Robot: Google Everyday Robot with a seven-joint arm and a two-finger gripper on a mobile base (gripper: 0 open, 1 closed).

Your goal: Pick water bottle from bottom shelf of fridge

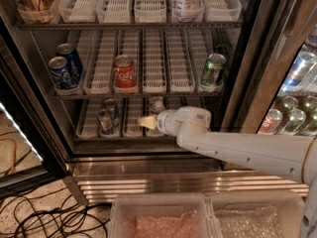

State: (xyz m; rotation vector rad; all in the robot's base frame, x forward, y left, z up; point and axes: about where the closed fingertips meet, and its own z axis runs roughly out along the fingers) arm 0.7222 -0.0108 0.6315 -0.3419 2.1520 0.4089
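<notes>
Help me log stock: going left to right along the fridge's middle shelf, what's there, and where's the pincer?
Two blue cans → red Coca-Cola can → green can. The pincer is one rack lower, at the bottom shelf, just in front of the water bottle.

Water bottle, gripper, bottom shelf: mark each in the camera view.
bottom shelf (pixel 132 119), camera view, bare white lane tray.
gripper (pixel 145 122), camera view, pale tip, at the bottom shelf.
water bottle (pixel 157 104), camera view, upper part above the gripper.
</notes>
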